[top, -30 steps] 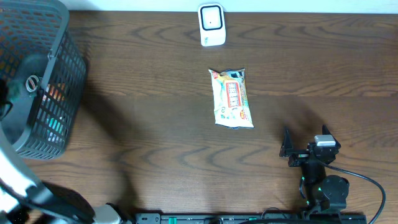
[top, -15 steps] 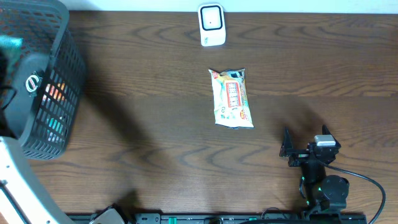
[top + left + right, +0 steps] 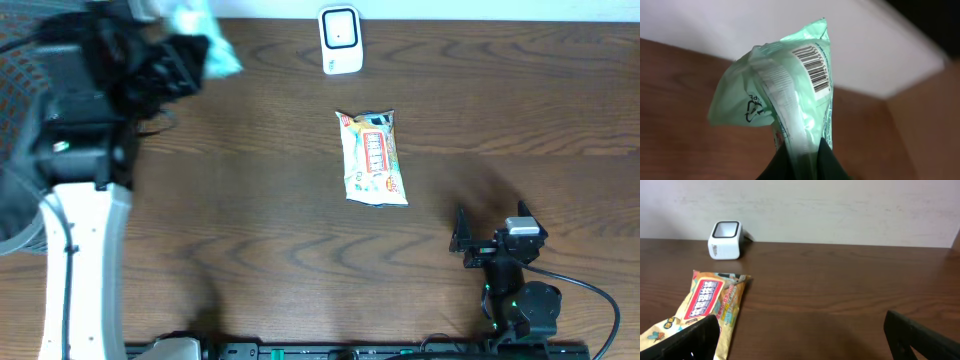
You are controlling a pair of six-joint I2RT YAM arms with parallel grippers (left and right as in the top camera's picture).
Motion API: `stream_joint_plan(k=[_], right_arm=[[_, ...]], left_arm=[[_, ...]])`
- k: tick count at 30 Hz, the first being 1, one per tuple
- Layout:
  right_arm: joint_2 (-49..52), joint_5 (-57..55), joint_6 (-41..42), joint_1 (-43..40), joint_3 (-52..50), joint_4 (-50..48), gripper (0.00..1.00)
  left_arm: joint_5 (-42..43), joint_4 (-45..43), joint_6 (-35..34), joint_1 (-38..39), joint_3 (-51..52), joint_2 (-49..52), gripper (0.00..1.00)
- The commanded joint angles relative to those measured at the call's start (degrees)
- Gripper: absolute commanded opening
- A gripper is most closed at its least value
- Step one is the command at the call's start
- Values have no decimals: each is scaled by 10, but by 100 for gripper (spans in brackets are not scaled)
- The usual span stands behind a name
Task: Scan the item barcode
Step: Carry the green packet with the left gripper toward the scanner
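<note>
left end effector (image 3: 801, 162) clenched on green packet (image 3: 790, 95) | scanner (image 3: 340, 40) lies to its right | right end effector (image 3: 490, 228) released, farther off

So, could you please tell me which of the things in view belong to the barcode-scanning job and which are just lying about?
Belongs to the job:
- green packet, barcode showing, gripped in the left hand
- white scanner
- dark basket

Just lying about, it seems:
- yellow snack packet, lying flat
- right hand, open and holding nothing
</note>
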State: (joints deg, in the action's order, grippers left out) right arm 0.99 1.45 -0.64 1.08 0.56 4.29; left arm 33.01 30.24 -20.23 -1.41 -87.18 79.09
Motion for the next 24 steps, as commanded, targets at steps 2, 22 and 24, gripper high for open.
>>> stream_joint_plan(k=[2,22,24], right_arm=[[-2,-4,2,4,-2,1,99],[-2,-4,2,4,-2,1,99],[-2,-4,2,4,-2,1,99]], left_arm=[[8,29,91,83,-11,45,8],[-155,108,124,231,-10,261,8],[-177,111,112,238,-10,270,8]])
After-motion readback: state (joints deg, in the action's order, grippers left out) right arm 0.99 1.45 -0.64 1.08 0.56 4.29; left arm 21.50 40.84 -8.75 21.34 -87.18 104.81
